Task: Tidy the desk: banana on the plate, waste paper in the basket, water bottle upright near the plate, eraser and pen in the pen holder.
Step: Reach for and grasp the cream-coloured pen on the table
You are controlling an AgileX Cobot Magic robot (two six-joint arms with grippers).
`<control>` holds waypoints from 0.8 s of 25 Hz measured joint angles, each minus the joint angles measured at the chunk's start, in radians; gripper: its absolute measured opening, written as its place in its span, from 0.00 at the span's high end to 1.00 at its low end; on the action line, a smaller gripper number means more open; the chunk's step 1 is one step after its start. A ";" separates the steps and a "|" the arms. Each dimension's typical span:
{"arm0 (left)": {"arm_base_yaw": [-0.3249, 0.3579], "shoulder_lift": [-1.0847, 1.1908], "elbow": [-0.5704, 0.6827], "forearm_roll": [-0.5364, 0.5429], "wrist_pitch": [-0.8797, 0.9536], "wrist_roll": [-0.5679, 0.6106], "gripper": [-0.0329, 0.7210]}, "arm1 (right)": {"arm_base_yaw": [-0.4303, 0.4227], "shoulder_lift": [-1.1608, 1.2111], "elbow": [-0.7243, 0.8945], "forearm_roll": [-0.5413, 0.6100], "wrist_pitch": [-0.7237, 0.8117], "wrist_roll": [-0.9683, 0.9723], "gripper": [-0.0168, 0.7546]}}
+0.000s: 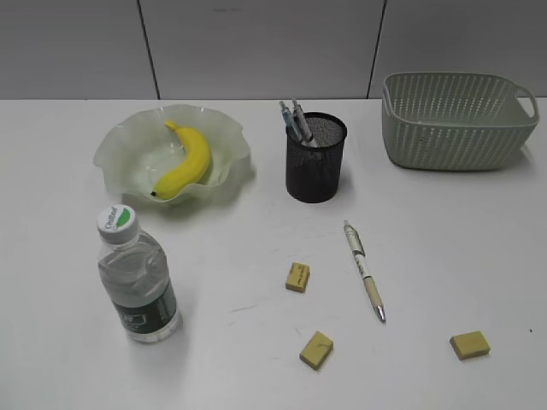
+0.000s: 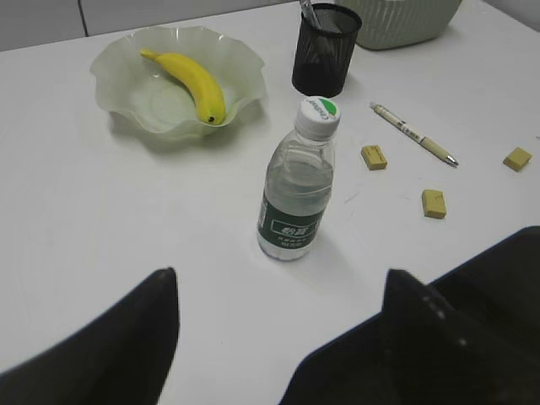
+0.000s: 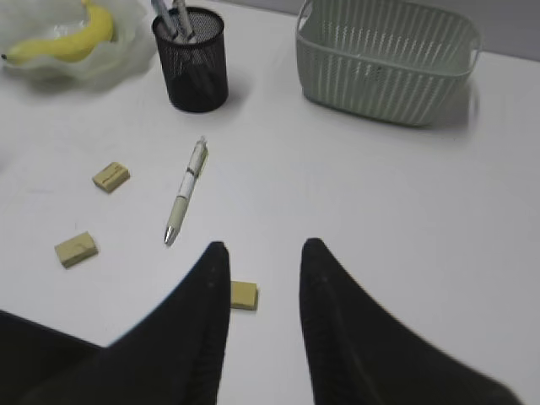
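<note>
Black left fingers (image 2: 93,337) spread wide, empty, angled down over the counter (image 2: 126,219); the water bottle (image 2: 295,194) stands upright just ahead, near the plate (image 2: 118,84). Right fingers (image 3: 202,321) part narrowly, empty, an eraser (image 3: 244,294) just ahead.

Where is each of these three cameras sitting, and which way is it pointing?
Exterior view: in front of the desk, raised, slanting down toward the back wall; no robot parts show.
Left wrist view: on the left arm, looking past the open left hand at the upright water bottle.
Right wrist view: on the right arm, looking over the right hand toward the basket.
All three share the pen holder, the loose pen and the banana.
</note>
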 joint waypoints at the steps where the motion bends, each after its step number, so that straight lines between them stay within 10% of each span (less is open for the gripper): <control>1: 0.000 -0.001 0.000 0.001 0.001 0.001 0.21 | 0.000 0.088 -0.001 0.010 -0.037 -0.008 0.66; 8: 0.081 -0.030 0.000 0.069 0.000 0.004 0.21 | 0.000 0.905 -0.159 0.111 -0.245 -0.020 0.66; 20: 0.549 -0.030 0.000 0.064 0.000 0.025 0.21 | 0.015 1.721 -0.626 0.225 -0.241 -0.014 0.33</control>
